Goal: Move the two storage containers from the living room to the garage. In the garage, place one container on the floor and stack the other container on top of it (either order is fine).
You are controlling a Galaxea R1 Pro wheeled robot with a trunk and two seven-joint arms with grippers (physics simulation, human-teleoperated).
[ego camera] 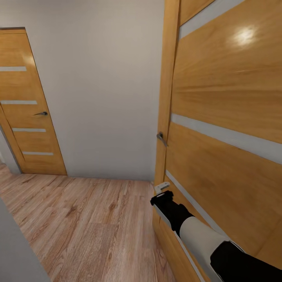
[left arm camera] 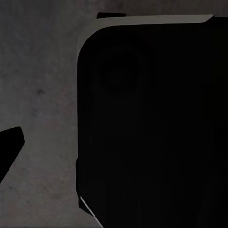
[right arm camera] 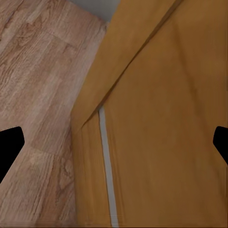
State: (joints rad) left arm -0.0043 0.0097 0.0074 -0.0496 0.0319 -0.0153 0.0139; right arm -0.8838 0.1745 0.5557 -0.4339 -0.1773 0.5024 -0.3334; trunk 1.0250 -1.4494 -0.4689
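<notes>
We find the robot in a hallway with a light wood-plank floor and a plain white-grey wall ahead.

A honey-wood door with frosted strips fills the head view from 12 round to 5 o'clock, very close, its dark lever handle just right of centre. A second door of the same make stands shut at 9 to 10 o'clock, well apart from the first, with its own handle.

The right arm reaches in from 4 o'clock, white forearm and black wrist, its end lying against the lower edge of the near door. In the right wrist view the right gripper looks down the door's edge, with one frosted strip running along it and plank floor beside. Its two fingertips show at opposite margins, so the jaws stand wide apart with nothing between them.

In the left wrist view we note one dark fingertip of the left gripper, a large black rounded body, and a rough grey surface behind. We cannot tell how the left jaws stand.

The storage containers' whereabouts cannot be established from these views.
</notes>
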